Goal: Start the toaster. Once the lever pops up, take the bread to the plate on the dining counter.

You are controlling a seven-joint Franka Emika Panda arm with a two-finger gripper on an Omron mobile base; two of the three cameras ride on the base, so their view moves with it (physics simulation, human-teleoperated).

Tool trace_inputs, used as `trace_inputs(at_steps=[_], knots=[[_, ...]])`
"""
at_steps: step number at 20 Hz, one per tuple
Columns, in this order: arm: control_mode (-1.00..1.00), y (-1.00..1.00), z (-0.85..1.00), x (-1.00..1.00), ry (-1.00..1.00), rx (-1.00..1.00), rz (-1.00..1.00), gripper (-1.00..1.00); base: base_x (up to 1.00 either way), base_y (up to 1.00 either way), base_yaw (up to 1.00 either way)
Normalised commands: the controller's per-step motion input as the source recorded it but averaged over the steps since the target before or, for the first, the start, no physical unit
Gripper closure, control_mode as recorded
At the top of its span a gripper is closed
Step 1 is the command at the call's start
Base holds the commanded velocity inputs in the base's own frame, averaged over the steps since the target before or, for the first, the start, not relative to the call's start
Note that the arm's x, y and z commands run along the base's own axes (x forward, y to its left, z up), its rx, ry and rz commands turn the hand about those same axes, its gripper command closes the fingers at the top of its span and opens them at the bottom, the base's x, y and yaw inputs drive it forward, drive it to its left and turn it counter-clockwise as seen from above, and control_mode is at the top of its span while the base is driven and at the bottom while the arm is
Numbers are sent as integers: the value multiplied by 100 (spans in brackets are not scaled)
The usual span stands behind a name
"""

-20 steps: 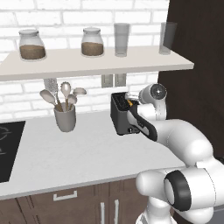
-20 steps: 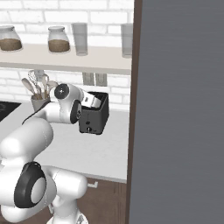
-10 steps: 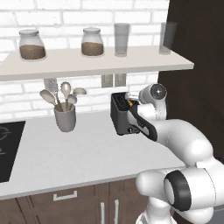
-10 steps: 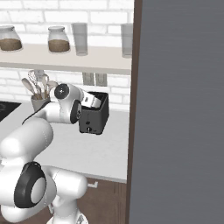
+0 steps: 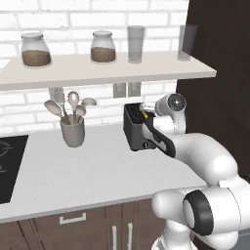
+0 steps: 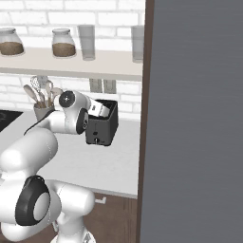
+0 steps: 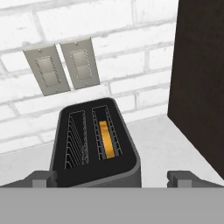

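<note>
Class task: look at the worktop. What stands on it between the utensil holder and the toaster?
Nothing: in the left base view, bare grey worktop separates the utensil holder from the toaster.

the toaster (image 7: 94, 164) is dark grey, and the bread (image 7: 106, 139) inside is golden-yellow. the wall (image 7: 109, 26) has white bricks, the counter (image 5: 73, 171) is light grey.

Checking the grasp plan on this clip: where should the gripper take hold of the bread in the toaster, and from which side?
Probably from above. The bread stands on edge, sunk in one slot of the toaster, so its top crust is the exposed part. The open gripper would come straight down, one finger on each flat face, across the slice's thin dimension.
</note>
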Motion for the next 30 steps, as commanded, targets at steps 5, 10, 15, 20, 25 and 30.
trace_inputs(at_steps=[5, 10, 15, 20, 25, 30], knots=[[-100, 0, 0, 0, 0, 0, 0, -100, 0, 0, 0], [-100, 0, 0, 0, 0, 0, 0, -100, 0, 0, 0], [-100, 0, 0, 0, 0, 0, 0, -100, 0, 0, 0], [-100, 0, 0, 0, 0, 0, 0, -100, 0, 0, 0], [-100, 0, 0, 0, 0, 0, 0, -100, 0, 0, 0], [-100, 0, 0, 0, 0, 0, 0, -100, 0, 0, 0]])
